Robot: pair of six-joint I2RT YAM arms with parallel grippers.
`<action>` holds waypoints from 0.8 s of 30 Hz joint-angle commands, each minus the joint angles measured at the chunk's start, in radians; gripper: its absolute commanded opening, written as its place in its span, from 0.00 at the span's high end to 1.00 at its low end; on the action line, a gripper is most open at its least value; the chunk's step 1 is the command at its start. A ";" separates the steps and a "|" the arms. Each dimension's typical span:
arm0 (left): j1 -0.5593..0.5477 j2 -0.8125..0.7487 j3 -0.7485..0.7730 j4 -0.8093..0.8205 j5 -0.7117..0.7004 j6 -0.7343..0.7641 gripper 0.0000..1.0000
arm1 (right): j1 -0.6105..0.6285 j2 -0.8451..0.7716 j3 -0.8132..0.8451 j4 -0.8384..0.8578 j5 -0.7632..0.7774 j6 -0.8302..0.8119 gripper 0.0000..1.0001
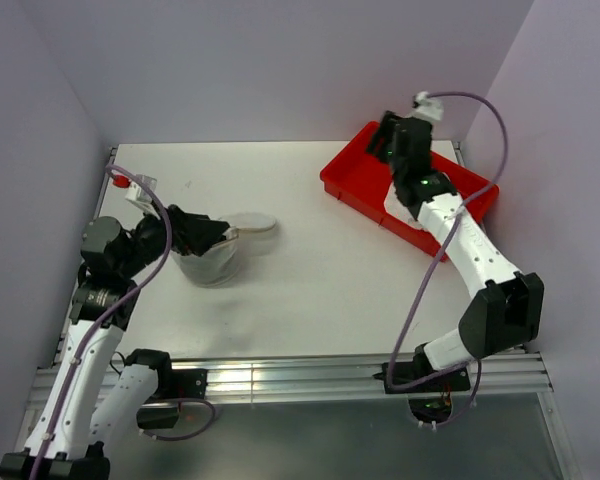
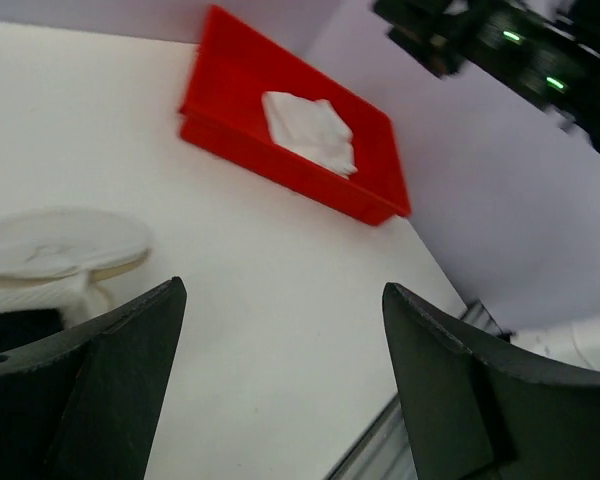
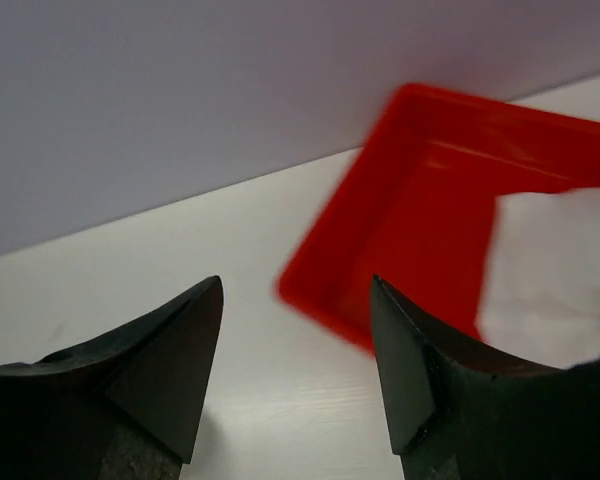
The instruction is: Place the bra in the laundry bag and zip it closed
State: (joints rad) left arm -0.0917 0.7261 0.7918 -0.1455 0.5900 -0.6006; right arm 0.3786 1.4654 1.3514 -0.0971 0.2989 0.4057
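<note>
Bra lies inside the red tray. Right gripper hangs over that tray, jaws apart, empty. Left gripper, also spread wide, sits at the laundry bag, well left of the tray.

The right gripper shows its 2 dark fingers at the bottom of the view. They stand apart with nothing between them, and through the gap the white table shows. Beyond the right finger a red tray sits on the table, its rim blurred. Its near corner lies just past the fingertips and its far corner reaches toward the table's far edge, where a pale lilac wall rises. Inside the tray, on its right side, lies the bra, seen only as a blurred white patch cut off by the view's right edge.
</note>
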 commanded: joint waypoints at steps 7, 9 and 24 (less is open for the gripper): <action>-0.184 -0.016 -0.005 0.057 0.189 0.130 0.12 | -0.403 0.202 -0.035 -0.173 0.032 -0.042 0.33; -0.192 -0.022 -0.014 0.055 0.192 0.134 0.12 | -0.448 0.280 -0.008 -0.200 0.023 -0.044 0.32; -0.212 -0.065 -0.034 0.053 0.180 0.137 0.13 | -0.540 0.599 0.207 -0.280 -0.192 -0.007 0.66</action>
State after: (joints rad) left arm -0.2993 0.6659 0.7570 -0.1196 0.7551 -0.4862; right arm -0.1490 2.0441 1.5085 -0.3630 0.1375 0.3832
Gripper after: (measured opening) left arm 0.875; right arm 0.407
